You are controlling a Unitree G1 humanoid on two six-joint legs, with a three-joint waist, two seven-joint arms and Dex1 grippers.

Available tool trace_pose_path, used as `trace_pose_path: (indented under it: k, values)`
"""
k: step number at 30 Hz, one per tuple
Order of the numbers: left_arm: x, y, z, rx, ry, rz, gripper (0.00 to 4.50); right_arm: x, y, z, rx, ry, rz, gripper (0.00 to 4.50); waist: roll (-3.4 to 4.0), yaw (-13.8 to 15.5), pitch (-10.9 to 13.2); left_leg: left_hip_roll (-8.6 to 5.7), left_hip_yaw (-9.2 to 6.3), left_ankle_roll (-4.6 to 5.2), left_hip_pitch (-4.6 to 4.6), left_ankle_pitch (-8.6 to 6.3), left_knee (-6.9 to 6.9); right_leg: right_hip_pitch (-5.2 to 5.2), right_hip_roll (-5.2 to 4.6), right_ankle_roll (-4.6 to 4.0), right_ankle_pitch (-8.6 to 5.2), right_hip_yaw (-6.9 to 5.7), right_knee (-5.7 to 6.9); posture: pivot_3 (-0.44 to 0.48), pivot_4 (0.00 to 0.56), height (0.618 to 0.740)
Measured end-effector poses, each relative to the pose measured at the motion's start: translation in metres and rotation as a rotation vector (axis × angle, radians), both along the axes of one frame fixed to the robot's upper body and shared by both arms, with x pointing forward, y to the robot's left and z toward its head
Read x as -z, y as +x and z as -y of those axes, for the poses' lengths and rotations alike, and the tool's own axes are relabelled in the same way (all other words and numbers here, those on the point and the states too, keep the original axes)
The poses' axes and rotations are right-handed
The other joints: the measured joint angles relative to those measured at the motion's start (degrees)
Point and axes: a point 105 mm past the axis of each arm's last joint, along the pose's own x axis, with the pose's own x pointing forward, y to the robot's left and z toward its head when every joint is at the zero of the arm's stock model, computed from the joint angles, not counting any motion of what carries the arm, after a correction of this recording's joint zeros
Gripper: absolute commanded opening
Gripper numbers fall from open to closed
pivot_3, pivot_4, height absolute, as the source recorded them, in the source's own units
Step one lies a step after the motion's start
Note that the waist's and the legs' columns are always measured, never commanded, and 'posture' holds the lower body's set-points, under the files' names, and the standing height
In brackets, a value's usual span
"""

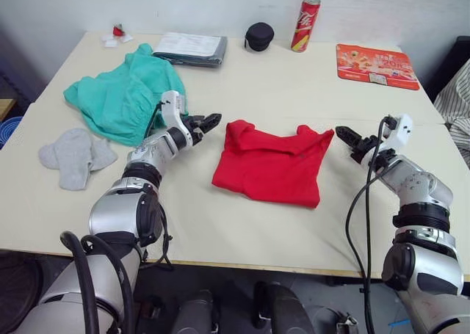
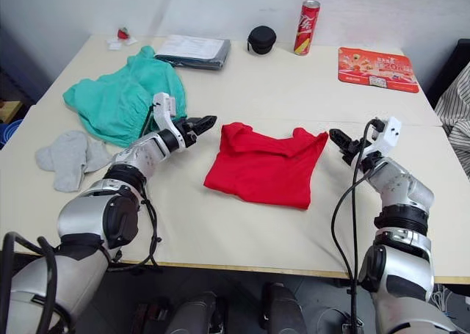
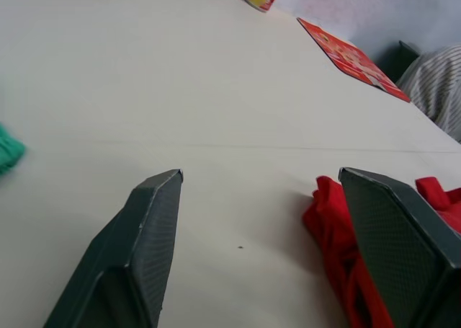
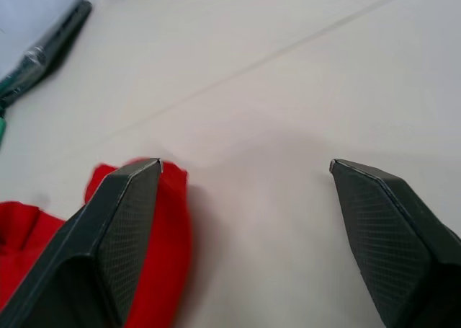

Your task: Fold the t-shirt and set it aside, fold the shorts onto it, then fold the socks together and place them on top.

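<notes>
The red t-shirt [image 1: 272,163] lies folded into a rough rectangle at the table's middle. My left gripper [image 1: 208,121] hovers open just off its far left corner, empty. Open and empty too, my right gripper [image 1: 346,136] sits just beyond the shirt's far right corner. In the wrist views the red cloth [image 3: 338,249] lies beside one left finger, and a red corner [image 4: 169,220] sits by one right finger. The teal shorts [image 1: 125,95] lie crumpled at the far left. The grey socks [image 1: 75,155] lie side by side near the left edge.
Along the table's far side are a flat grey packet [image 1: 191,49], a round black case [image 1: 258,36], a red can [image 1: 305,24] and a red printed mat [image 1: 376,65]. A small red item [image 1: 117,31] sits at the far left corner.
</notes>
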Motion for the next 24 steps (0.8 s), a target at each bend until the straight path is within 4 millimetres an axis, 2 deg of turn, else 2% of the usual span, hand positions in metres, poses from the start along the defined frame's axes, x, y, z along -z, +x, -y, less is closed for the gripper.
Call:
trace_pose_path:
  k: [1,2,4,6,8,10,12,14,17,20,22,24]
  values:
    - [-0.001,-0.001,-0.004,0.01,0.039,0.029,4.49,0.001,-0.007,0.001,-0.005,-0.02,0.009,4.28,0.0,0.09,0.0,-0.02,0.01,0.0,-0.01,0.0,-0.03,-0.02,0.01,0.0,0.0,0.01,-0.01,0.0,0.15,0.74]
    - [-0.001,-0.004,-0.009,0.029,0.08,0.061,4.5,0.0,-0.014,0.003,-0.009,-0.046,0.032,4.47,0.01,0.09,0.0,-0.02,0.04,0.0,0.0,0.0,-0.04,-0.03,0.04,0.0,0.0,0.01,-0.02,0.0,0.15,0.74]
    - [-0.002,-0.01,-0.017,0.069,0.135,0.128,4.5,-0.006,-0.027,0.006,-0.021,-0.104,0.074,4.47,0.01,0.03,0.0,-0.02,0.09,0.0,0.0,0.0,-0.05,-0.05,0.06,0.0,0.0,0.06,-0.03,0.0,0.15,0.74]
    - [-0.007,-0.022,-0.017,0.177,0.207,0.238,4.5,-0.018,-0.046,0.009,-0.061,-0.219,0.155,4.47,0.02,0.16,-0.01,-0.03,0.12,0.0,-0.01,0.0,-0.06,-0.06,0.1,0.0,0.0,0.07,-0.06,0.0,0.15,0.74]
    - [-0.009,-0.043,-0.017,0.326,0.318,0.375,4.5,-0.037,-0.069,0.0,-0.177,-0.447,0.277,4.47,0.07,0.09,-0.01,-0.01,0.19,-0.04,0.01,-0.02,-0.07,-0.07,0.17,0.0,0.0,0.15,-0.08,0.0,0.15,0.74]
    - [-0.004,-0.069,-0.016,0.498,0.44,0.475,4.5,-0.048,-0.092,-0.022,-0.36,-0.787,0.4,4.47,0.07,-0.04,-0.02,0.01,0.3,-0.08,0.13,-0.05,-0.08,-0.02,0.24,0.01,0.0,0.25,-0.1,0.0,0.15,0.74]
    - [0.009,-0.093,-0.01,0.682,0.563,0.533,4.5,-0.039,-0.113,-0.055,-0.61,-1.024,0.483,4.47,-0.03,-0.17,-0.07,0.1,0.44,-0.11,0.38,-0.06,-0.07,0.14,0.32,0.02,0.01,0.34,-0.06,0.0,0.15,0.74]
    - [0.02,-0.109,-0.003,0.816,0.657,0.561,4.5,-0.025,-0.126,-0.08,-0.768,-1.03,0.513,4.47,-0.05,-0.02,-0.08,0.1,0.49,-0.1,0.45,-0.05,0.09,0.15,0.25,0.02,0.01,0.47,-0.05,0.0,0.15,0.74]
    - [0.029,-0.113,0.004,0.878,0.74,0.589,4.5,-0.01,-0.129,-0.093,-0.851,-1.049,0.508,4.47,-0.05,0.21,-0.08,0.06,0.48,-0.05,0.46,-0.01,0.18,0.15,0.12,-0.01,0.04,0.52,0.0,0.0,0.15,0.74]
    - [0.039,-0.11,0.014,0.88,0.798,0.603,4.5,0.012,-0.127,-0.105,-0.899,-1.075,0.476,4.47,-0.06,0.51,-0.09,0.04,0.39,-0.03,0.39,-0.01,0.16,0.15,0.08,-0.01,0.05,0.44,0.06,0.0,0.15,0.74]
    - [0.046,-0.106,0.023,0.875,0.828,0.606,4.5,0.025,-0.122,-0.11,-0.912,-1.101,0.451,4.09,-0.06,0.59,-0.08,0.01,0.37,0.0,0.32,0.0,0.16,0.11,0.06,-0.01,0.05,0.41,0.16,0.0,0.15,0.74]
    - [0.053,-0.103,0.03,0.882,0.862,0.606,4.11,0.032,-0.115,-0.112,-0.92,-1.159,0.443,3.55,-0.06,0.63,-0.08,0.01,0.37,0.01,0.29,-0.01,0.14,0.1,0.07,-0.01,0.05,0.37,0.15,0.0,0.15,0.74]
